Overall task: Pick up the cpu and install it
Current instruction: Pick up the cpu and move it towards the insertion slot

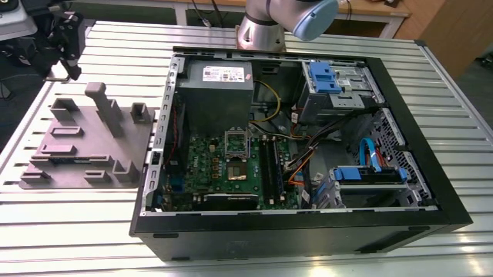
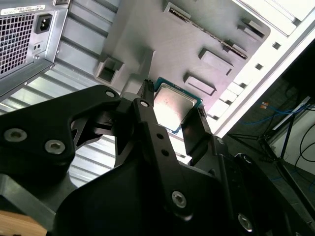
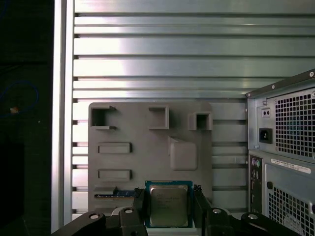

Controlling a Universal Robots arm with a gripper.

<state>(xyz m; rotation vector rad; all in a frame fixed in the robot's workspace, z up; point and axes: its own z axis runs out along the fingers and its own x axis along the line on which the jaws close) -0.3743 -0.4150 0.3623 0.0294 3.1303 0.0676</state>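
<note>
**Small flat square cpu (image 3: 168,209), dull silver-grey metal top, clamped edge-on in my black gripper (image 3: 168,191).**
My two fingers (image 3: 139,206) press its opposite green edges, and it is held above the grey moulded parts tray (image 3: 128,162), which lies just beside the open black computer case (image 1: 292,234). I judge it light, stiff, slick on top and fragile underneath. The bare edges are the right hold, not either face.
</note>
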